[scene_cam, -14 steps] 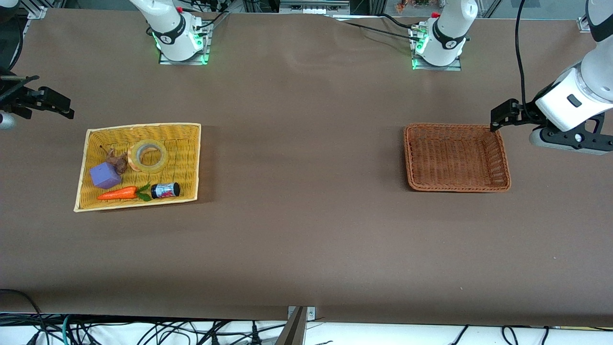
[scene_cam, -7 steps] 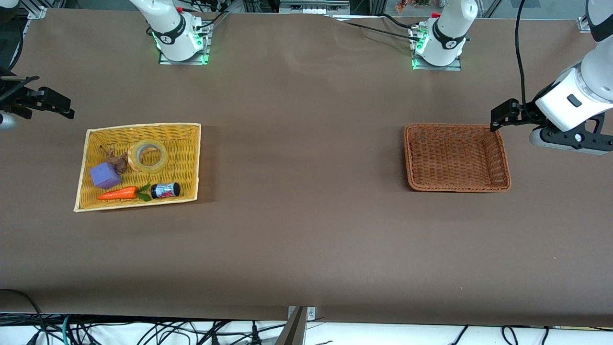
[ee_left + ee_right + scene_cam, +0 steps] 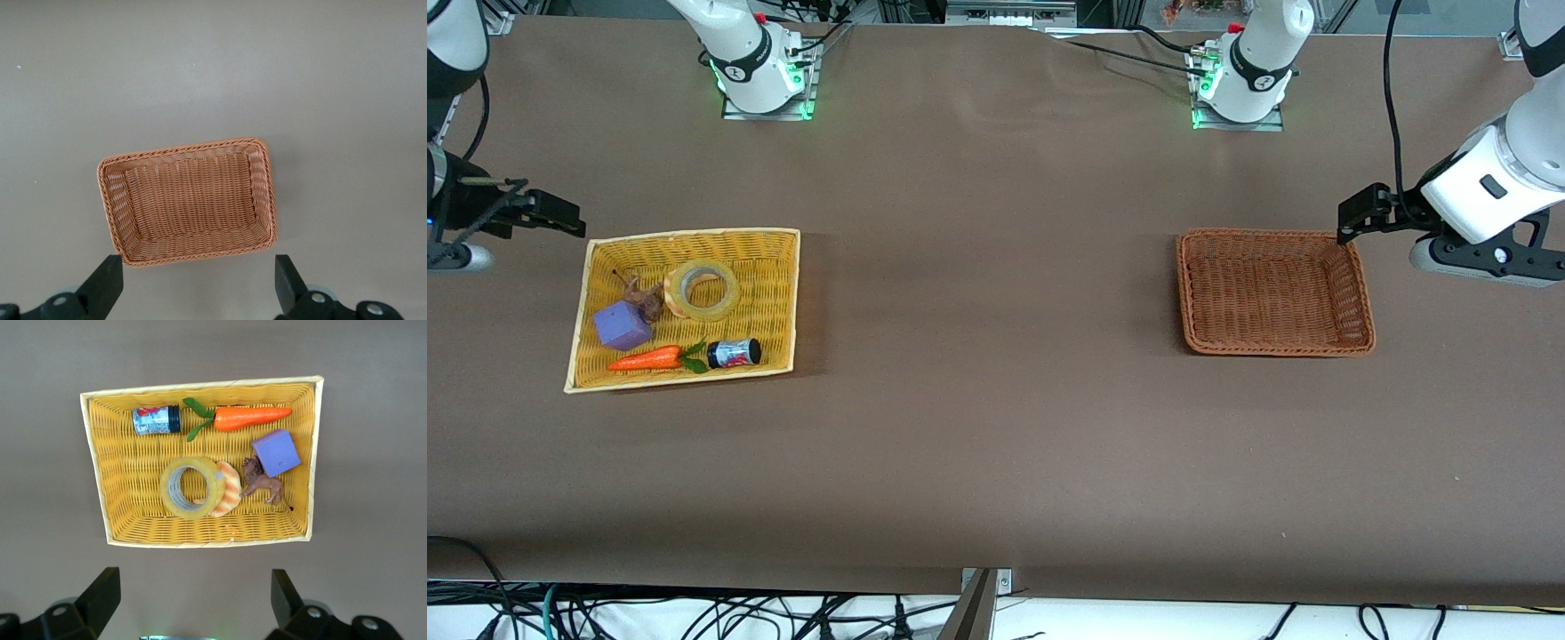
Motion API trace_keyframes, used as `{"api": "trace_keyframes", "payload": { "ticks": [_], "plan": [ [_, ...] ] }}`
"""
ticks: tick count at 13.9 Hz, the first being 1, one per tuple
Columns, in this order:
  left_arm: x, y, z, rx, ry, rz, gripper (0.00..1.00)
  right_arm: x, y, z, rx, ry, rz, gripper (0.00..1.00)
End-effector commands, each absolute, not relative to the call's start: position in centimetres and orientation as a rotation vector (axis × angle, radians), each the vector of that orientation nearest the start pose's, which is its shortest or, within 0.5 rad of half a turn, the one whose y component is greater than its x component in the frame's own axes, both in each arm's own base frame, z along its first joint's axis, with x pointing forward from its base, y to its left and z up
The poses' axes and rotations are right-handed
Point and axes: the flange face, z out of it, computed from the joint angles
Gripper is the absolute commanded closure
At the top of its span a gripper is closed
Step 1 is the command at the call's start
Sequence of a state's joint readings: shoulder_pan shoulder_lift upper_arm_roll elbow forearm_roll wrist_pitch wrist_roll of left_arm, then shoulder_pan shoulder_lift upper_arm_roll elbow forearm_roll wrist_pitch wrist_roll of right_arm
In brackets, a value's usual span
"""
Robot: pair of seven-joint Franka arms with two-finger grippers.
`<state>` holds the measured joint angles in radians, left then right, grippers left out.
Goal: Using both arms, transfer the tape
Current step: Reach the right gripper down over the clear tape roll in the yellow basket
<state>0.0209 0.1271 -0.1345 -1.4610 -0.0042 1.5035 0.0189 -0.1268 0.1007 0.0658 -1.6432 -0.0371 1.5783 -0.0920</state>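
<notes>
The tape (image 3: pixel 703 311), a yellowish ring with a pale core, lies flat in the yellow woven basket (image 3: pixel 781 267) at the right arm's end of the table. It also shows in the right wrist view (image 3: pixel 193 510). My right gripper (image 3: pixel 560 218) hangs in the air just outside that basket's corner, open and empty, with both fingers spread wide in its wrist view (image 3: pixel 190 600). My left gripper (image 3: pixel 1356 218) waits in the air by the corner of the empty brown wicker basket (image 3: pixel 1276 348), open and empty (image 3: pixel 199 283).
The yellow basket also holds a purple cube (image 3: pixel 621 325), a toy carrot (image 3: pixel 645 358), a small dark jar (image 3: pixel 734 353), a brown toy lion (image 3: pixel 645 298) and a striped croissant toy (image 3: pixel 229 490) leaning on the tape. The brown basket's rim shows in the left wrist view (image 3: pixel 200 148).
My right gripper has moved toward the yellow basket and closer to its corner. The left arm and all objects have not moved.
</notes>
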Motion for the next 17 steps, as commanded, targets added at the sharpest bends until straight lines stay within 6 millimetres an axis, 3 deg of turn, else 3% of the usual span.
{"api": "trace_keyframes", "payload": {
  "ticks": [1, 4, 6, 8, 12, 13, 15, 17],
  "plan": [
    [58.2, -6.2, 60.5, -3.135, 0.215, 0.136, 0.0, 58.7, -4.4, 49.8, -3.112, -0.069, 0.361, 0.0],
    [58.2, -6.2, 60.5, -3.135, 0.215, 0.136, 0.0, 59.5, -3.9, 47.4, -3.125, -0.097, 0.384, 0.0],
    [58.2, -6.2, 60.6, -3.135, 0.213, 0.133, 0.0, 59.7, -3.8, 42.8, -3.122, -0.102, 0.381, 0.0],
    [58.3, -5.7, 60.5, -3.135, 0.201, 0.138, 0.0, 58.7, -3.6, 37.8, -3.125, -0.113, 0.348, 0.0],
    [58.3, -5.0, 59.6, -3.136, 0.168, 0.165, 0.0, 56.7, -3.4, 32.3, -3.158, -0.16, 0.306, 0.0],
    [58.3, -4.0, 58.8, -3.144, 0.109, 0.192, 0.0, 55.9, -3.3, 30.7, -3.167, -0.181, 0.285, 0.0],
    [57.3, -3.8, 57.9, -3.166, -0.208, 0.243, 0.0, 54.6, -3.2, 28.4, -3.179, -0.212, 0.263, 0.0],
    [57.0, -4.9, 57.4, -3.088, -0.392, 0.252, 0.0, 53.9, -3.0, 27.2, -3.185, -0.234, 0.244, 0.0]
  ]
}}
